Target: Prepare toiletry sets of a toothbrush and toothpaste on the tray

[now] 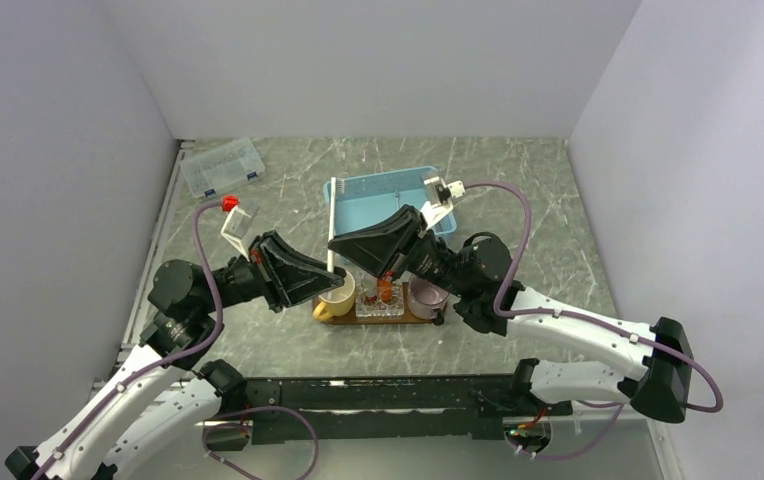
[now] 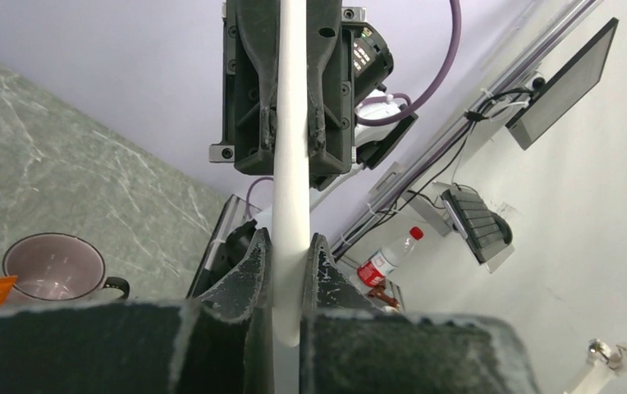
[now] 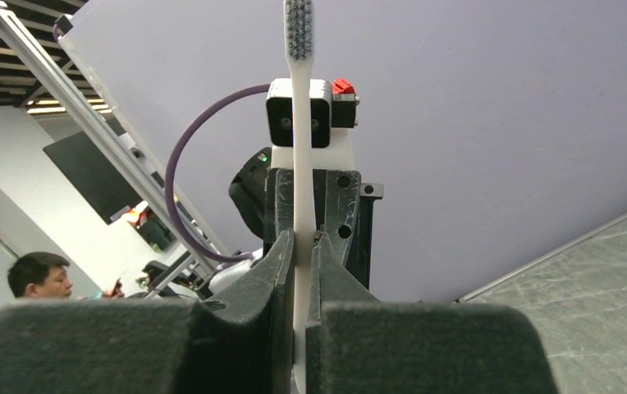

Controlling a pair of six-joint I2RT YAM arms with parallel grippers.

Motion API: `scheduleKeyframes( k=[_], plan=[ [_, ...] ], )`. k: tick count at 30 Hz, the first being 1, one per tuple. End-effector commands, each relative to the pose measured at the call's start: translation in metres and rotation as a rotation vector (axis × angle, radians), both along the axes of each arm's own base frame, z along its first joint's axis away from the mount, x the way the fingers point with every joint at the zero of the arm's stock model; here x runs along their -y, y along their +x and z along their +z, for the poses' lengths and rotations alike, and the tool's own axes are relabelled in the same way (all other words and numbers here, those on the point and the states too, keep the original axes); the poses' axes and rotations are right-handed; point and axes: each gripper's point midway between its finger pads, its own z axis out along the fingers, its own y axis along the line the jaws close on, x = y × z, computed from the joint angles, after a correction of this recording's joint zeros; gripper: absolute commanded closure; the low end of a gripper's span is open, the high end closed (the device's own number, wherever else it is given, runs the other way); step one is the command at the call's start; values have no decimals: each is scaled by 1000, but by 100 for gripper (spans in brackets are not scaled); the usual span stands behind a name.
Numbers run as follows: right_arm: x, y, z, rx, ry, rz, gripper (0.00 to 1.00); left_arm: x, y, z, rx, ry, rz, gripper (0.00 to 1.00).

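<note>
The white toothbrush [image 1: 332, 215] is held in the air between both grippers, above the near-left corner of the basket. My left gripper [image 1: 336, 277] is shut on its lower handle end, which shows between the jaws in the left wrist view [image 2: 292, 164]. My right gripper [image 1: 334, 243] is shut on the handle a little higher up. The bristle head [image 3: 298, 29] sticks out past it. The dark brown tray [image 1: 410, 319] lies just below the grippers. On it stand a yellow mug [image 1: 336, 297], a purple mug [image 1: 428, 296] and a clear holder with an orange tube [image 1: 385, 292].
A light-blue mesh basket [image 1: 388, 200] sits behind the tray. A clear plastic box [image 1: 223, 165] lies at the far left. The purple mug [image 2: 54, 267] also shows in the left wrist view. White walls enclose the table on three sides.
</note>
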Motion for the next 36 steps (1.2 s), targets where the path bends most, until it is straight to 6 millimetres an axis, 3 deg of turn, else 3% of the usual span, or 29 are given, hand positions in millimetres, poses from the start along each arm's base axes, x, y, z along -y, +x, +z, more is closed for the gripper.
scheduleKeyframes(
  k=[1, 4, 7, 9, 11, 17, 24, 30, 36],
  plan=[
    [8, 0, 23, 52, 54, -45, 100, -4, -9, 14, 55, -17, -11, 100],
    [8, -2, 20, 57, 34, -47, 100, -5, -9, 13, 59, -6, -12, 100],
    [10, -6, 19, 88, -8, -48, 68, -6, -11, 10, 63, 13, -5, 100],
    [11, -8, 11, 115, -80, -54, 55, -8, -12, 7, 74, 32, 0, 100],
    [15, -12, 3, 148, -146, -55, 49, -9, -13, 3, 79, 58, 7, 100],
    [29, -29, -15, 249, -332, 7, 48, -10, -17, -16, 100, 124, -2, 100],
    [51, -48, -1, 347, -451, 120, 46, -14, -34, -51, 126, 276, -98, 100],
    [65, -35, -1, 361, -567, 113, 45, -24, -53, -64, 152, 357, -164, 100],
    [69, -36, -3, 368, -606, 155, 45, -30, -68, -67, 172, 373, -222, 100]
  ],
)
